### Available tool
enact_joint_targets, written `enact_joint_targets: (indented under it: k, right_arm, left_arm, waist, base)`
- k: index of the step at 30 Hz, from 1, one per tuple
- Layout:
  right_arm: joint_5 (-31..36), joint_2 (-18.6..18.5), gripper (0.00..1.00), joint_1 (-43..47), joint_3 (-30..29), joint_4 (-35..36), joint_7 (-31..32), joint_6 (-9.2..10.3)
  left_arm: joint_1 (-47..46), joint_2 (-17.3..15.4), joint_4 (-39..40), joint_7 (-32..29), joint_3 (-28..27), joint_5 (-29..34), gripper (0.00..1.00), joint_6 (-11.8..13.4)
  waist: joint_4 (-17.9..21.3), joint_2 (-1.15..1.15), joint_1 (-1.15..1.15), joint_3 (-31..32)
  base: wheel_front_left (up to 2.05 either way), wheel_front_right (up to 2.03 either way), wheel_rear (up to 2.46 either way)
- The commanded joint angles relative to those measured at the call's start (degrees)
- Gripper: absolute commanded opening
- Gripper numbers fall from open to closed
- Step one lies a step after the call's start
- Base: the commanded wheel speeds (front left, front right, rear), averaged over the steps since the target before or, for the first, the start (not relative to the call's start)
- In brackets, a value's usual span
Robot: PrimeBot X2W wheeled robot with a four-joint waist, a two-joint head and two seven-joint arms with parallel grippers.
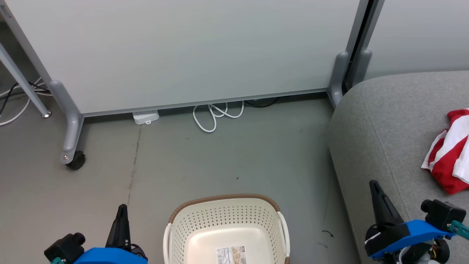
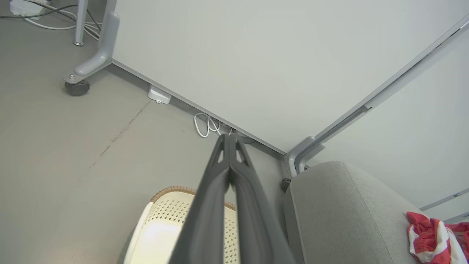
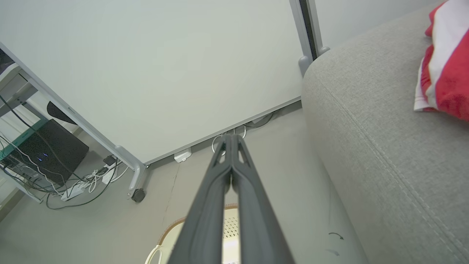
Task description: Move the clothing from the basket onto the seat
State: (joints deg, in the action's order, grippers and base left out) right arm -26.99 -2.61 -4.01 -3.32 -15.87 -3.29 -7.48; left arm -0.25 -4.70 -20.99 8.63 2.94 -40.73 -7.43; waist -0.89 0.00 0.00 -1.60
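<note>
The cream perforated basket [image 1: 227,229] with a brown rim stands on the floor at the bottom centre; its inside holds just a paper label. Red and white clothing [image 1: 451,150] lies bunched on the grey seat [image 1: 384,139] at the right edge, also seen as clothing [image 2: 436,238] and clothing [image 3: 445,62]. My left gripper [image 1: 122,209] hangs left of the basket, shut with nothing in it, tips together as the left gripper [image 2: 229,136]. My right gripper [image 1: 373,184] is over the seat's front edge, left of the clothing, shut and holding nothing, tips together as the right gripper [image 3: 231,136].
A white partition panel [image 1: 183,51] on a grey caster leg [image 1: 71,146] closes off the back. A white cable loop [image 1: 216,115] and a power adapter [image 1: 146,117] lie at its foot. Cables and a dark box [image 3: 47,154] sit far left.
</note>
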Motion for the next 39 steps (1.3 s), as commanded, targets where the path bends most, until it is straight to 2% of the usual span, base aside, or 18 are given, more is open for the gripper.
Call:
enact_joint_targets:
  k: [1, 18, 39]
  right_arm:
    - [-1.9, -0.2, 0.0, -1.0, -0.2, 1.1, 0.2, 0.0]
    - [-17.4, -0.2, 0.0, -1.4, -0.9, 1.3, 2.6, -0.01]
    - [-33.0, -0.3, 0.0, -1.9, -1.7, 1.6, 5.0, -0.02]
  left_arm:
    - [-1.9, 0.0, 1.1, -0.3, -0.5, -1.5, 0.0, 0.0]
    - [-3.0, 0.4, 2.6, -3.9, -2.7, -13.7, 0.0, 0.0]
    - [-4.2, 0.8, 4.1, -7.6, -5.0, -26.1, 0.0, -0.1]
  waist:
    - [0.0, 0.0, 0.0, 0.0]
    - [0.2, 0.0, 0.0, 0.3]
    - [0.3, 0.0, 0.0, 0.5]
  base:
    - [0.0, 0.0, 0.0]
    - [0.0, 0.0, 0.0]
    - [0.0, 0.0, 0.0]
